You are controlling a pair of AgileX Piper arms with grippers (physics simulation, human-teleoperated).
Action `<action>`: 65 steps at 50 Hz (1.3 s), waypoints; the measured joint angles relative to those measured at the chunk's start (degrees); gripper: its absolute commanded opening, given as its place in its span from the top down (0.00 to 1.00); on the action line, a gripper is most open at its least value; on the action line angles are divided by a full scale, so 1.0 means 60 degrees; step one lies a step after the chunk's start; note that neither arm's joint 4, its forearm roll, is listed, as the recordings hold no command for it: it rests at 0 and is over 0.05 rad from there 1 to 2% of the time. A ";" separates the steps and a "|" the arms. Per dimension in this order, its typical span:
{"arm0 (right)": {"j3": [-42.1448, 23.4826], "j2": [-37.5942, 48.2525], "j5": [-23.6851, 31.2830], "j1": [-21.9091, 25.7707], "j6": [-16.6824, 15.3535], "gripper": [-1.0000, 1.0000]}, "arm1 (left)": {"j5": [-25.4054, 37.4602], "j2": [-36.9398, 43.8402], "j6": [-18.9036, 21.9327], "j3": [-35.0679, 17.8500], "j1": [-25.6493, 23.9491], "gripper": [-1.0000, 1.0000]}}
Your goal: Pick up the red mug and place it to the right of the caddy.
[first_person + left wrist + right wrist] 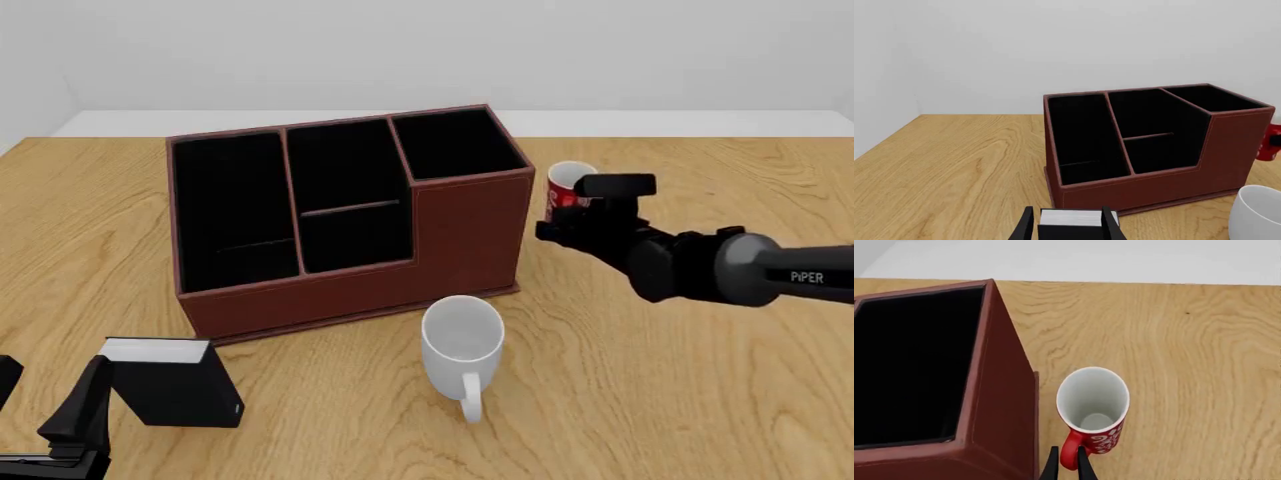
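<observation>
The red mug stands upright on the table just right of the caddy, a small gap apart. In the right wrist view the red mug shows its white inside beside the caddy's wall. My right gripper is closed narrowly on the mug's red handle; it also shows in the front view. A sliver of the mug shows past the caddy in the left wrist view. My left gripper is open, low at the table's near left.
A small black box with a white top stands just beyond my left gripper's fingers; it also shows in the left wrist view. A white mug with a handle stands in front of the caddy's right end, also in the left wrist view.
</observation>
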 measured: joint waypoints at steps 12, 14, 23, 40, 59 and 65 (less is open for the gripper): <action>-0.0198 0.0453 -0.0019 -0.0062 0.0021 1.00 | 0.0000 0.0000 0.0000 0.0000 0.0000 0.00; -0.0223 0.0527 -0.0026 -0.0057 0.0034 1.00 | 0.0000 0.0000 0.0000 0.0000 0.0000 0.00; -0.0297 0.0822 -0.0053 -0.0008 0.0096 1.00 | 0.0000 0.0000 0.0000 0.0000 0.0000 0.00; -0.0346 0.1187 -0.0151 0.0005 0.0206 1.00 | 0.0000 0.0000 0.0000 0.0000 0.0000 0.00; -0.0516 0.1301 -0.0278 -0.0065 0.0439 1.00 | 0.0000 0.0000 0.0000 0.0000 0.0000 0.00; -0.0541 0.1320 -0.0304 -0.0069 0.0476 1.00 | 0.0000 0.0000 0.0000 0.0000 0.0000 0.00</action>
